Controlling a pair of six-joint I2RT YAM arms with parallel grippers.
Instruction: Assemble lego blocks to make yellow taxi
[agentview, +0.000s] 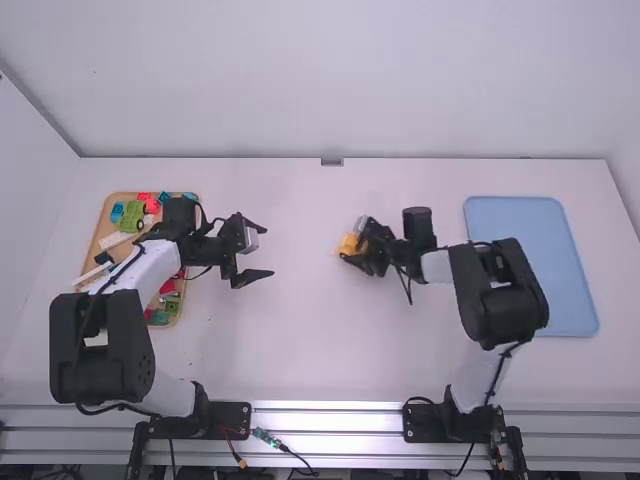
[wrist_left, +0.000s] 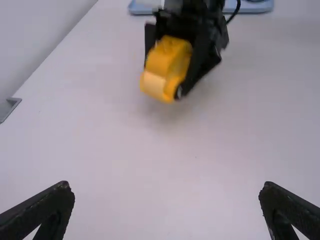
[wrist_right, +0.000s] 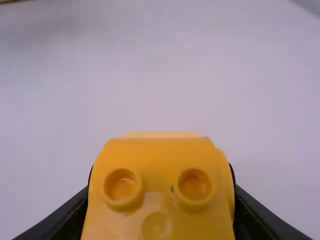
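Note:
My left gripper (agentview: 254, 251) is over the table just right of the wooden tray, its fingers spread with nothing between them. In the left wrist view the same left gripper (wrist_left: 166, 187) is wide apart above bare table. Near the table's middle, my right gripper (agentview: 363, 248) is shut on the yellow block piece (agentview: 349, 244). From the left wrist view, the yellow piece (wrist_left: 165, 67) hangs tilted above the table between black fingers. The right wrist view has the yellow piece (wrist_right: 160, 170) with round studs toward the camera, clasped from both sides by the right gripper (wrist_right: 161, 200).
At the left, partly under the left arm, a wooden tray (agentview: 101, 232) holds several colored blocks. A blue tray (agentview: 530, 262) lies at the right, beside the right arm. A small grey fixture (agentview: 332, 162) sits at the table's back edge.

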